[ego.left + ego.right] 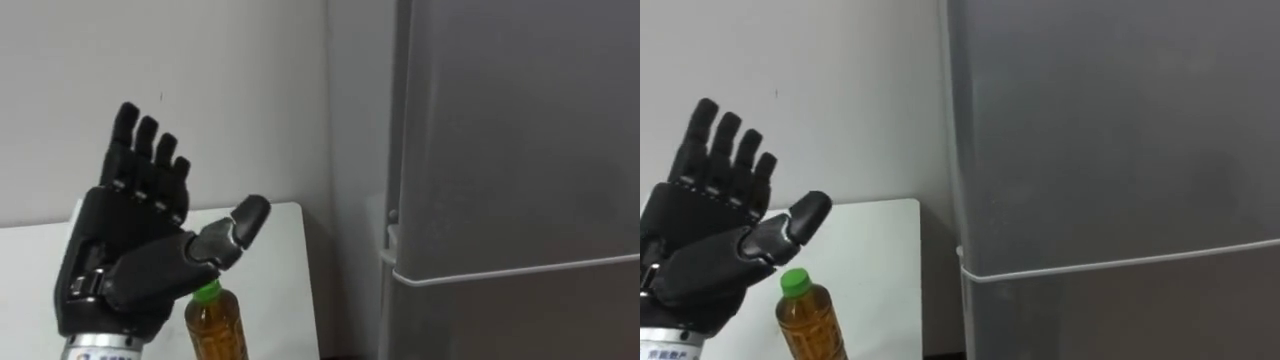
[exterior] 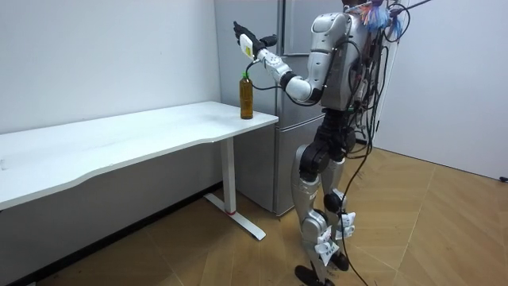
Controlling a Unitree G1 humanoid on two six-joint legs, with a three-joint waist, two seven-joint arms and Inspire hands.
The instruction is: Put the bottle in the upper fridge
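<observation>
Lower left of the frame, the left hand (image 1: pixel 132 258) hovers just above the bottle (image 1: pixel 215 330), fingers spread and thumb out, gripping nothing. The bottle stands upright on the white table (image 1: pixel 278 262), at the end beside the fridge (image 1: pixel 520 130) (its doors shut). This looks like the reach: next the hand must drop and close round the bottle's body, and the fridge is not yet opened.

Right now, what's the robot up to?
The robot stands beside the fridge, at the end of the white table. Its left hand is raised open above a green-capped bottle that stands on the table, and it is not gripping the bottle. The fridge is shut.
</observation>
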